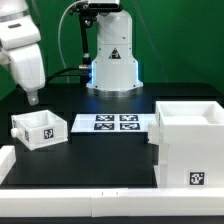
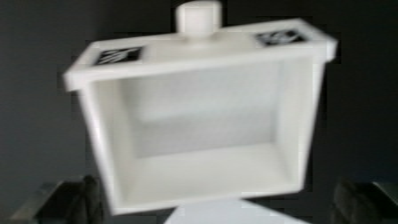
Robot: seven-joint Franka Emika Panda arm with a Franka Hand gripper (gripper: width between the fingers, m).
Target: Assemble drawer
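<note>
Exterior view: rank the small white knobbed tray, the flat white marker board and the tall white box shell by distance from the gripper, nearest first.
1. small matte white knobbed tray: just below the gripper, on the exterior view's left.
2. flat white marker board: mid-table.
3. tall white box shell: far across, on the exterior view's right.

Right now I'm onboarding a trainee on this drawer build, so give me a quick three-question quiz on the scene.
1. True or false: the gripper is holding the small tray.
2. In the exterior view, what lies between the small tray and the box shell? A) the marker board B) a second tray C) a screwdriver
3. Fill in: in the wrist view, a round ___ sticks out from the tray's tagged end.

Key: 1 false, the gripper is open above the tray and not touching it. 2 A. 3 knob.
</note>
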